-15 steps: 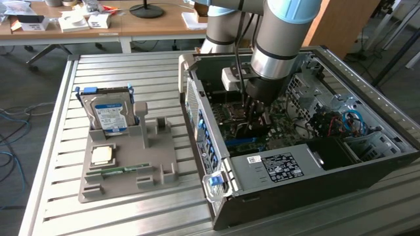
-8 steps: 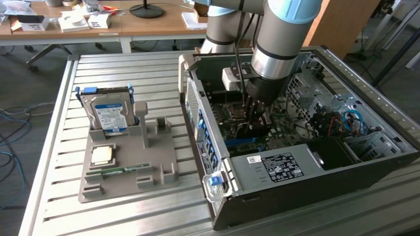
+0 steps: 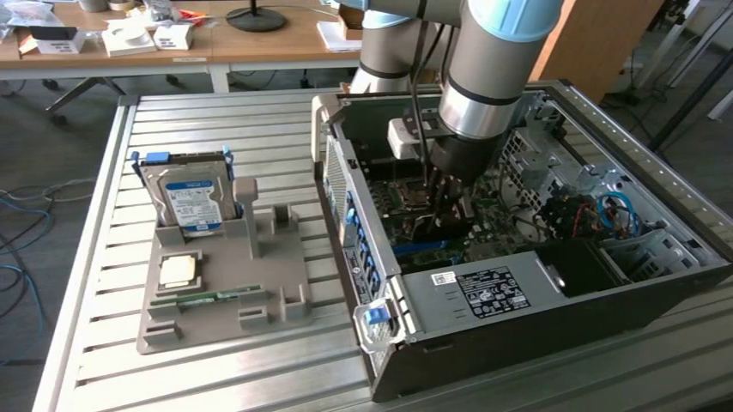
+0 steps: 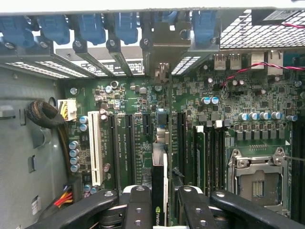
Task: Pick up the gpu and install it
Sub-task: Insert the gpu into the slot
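Pincer (image 4: 159, 202) down inside the case (image 3: 481, 343). I see it pinching the gpu (image 4: 159, 164) edge-on between its fingers, the card reaching ahead across the motherboard (image 4: 228, 95), bracket (image 4: 162, 71) at the far end.

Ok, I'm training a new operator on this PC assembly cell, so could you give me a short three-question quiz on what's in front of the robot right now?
1. True or false: the gripper holds the gpu edge-on to the motherboard inside the computer case.
2. Which item stands in the grey tray beside the case? A) hard drive B) fan C) power supply
3. What colour are the clips along the case's expansion slots?
Key: 1 true; 2 A; 3 blue.
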{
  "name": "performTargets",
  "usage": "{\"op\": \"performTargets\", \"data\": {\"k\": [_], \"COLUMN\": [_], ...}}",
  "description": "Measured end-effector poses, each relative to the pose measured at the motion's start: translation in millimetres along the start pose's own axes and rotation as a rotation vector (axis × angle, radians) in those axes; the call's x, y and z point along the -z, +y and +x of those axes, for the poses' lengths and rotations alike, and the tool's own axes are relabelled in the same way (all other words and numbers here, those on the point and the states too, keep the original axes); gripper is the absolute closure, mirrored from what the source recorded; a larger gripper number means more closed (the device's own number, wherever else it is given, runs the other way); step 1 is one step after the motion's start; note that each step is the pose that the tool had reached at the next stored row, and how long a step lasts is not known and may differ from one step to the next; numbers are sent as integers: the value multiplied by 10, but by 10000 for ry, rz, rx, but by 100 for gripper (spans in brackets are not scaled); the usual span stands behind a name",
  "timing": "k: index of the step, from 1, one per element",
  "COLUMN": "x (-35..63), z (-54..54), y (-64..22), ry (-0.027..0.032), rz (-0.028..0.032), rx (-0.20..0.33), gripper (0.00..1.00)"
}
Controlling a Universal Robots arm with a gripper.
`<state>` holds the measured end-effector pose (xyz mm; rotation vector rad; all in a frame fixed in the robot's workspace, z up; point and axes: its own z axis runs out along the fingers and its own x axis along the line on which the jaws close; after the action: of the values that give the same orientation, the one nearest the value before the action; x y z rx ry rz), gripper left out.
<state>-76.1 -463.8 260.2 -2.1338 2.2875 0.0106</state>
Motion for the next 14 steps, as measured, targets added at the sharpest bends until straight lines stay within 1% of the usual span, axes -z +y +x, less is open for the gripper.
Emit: {"op": "performTargets", "data": {"k": [9,14], "x": [0,0], "z": [2,2], "y": [-13,-35], "ry": [0,0], "rz": [0,0], "rx": [-1,1], "gripper": [74,74]}}
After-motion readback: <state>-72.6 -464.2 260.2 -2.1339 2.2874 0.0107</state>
